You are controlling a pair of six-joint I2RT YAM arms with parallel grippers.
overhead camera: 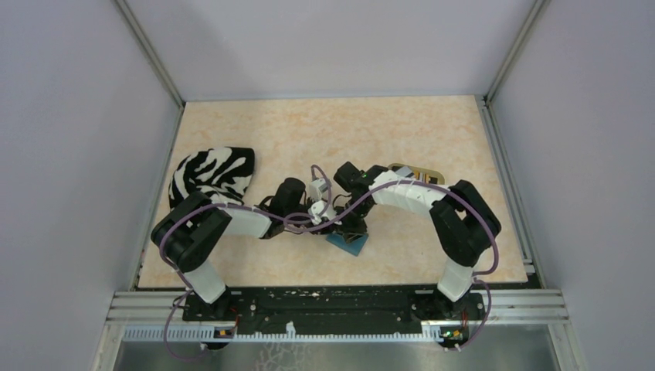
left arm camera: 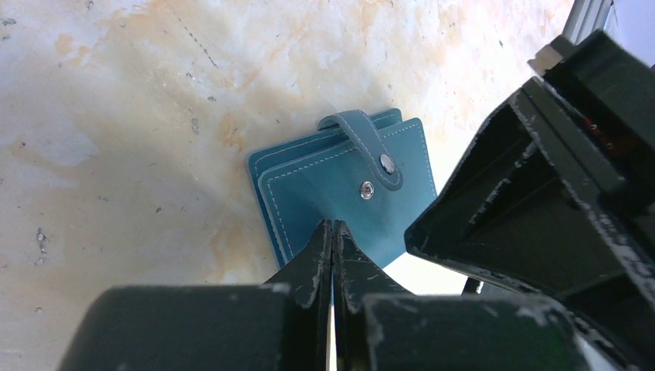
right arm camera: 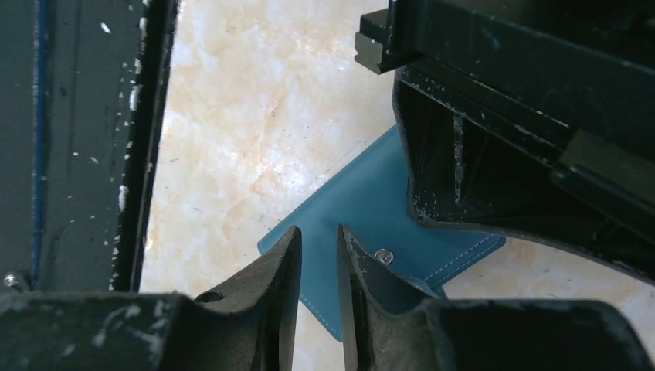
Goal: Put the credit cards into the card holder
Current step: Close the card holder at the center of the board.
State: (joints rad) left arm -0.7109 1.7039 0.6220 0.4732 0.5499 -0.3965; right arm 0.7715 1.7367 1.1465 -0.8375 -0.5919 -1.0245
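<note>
The card holder (left arm camera: 340,189) is a teal-blue folded wallet, lying shut on the table with its snap tab unfastened. It also shows in the top view (overhead camera: 348,244) and the right wrist view (right arm camera: 363,209). My left gripper (left arm camera: 333,226) is shut, its tips just above the holder's near edge. My right gripper (right arm camera: 318,232) is open by a narrow gap with nothing in it, directly over the holder. The two grippers stand close together. The credit cards (overhead camera: 421,173) lie in a beige tray behind my right arm, mostly hidden.
The beige oval tray (overhead camera: 400,167) sits at the back right, under my right arm. A black-and-white zebra cloth (overhead camera: 212,176) lies at the left. Metal rails run along the table's left and right sides.
</note>
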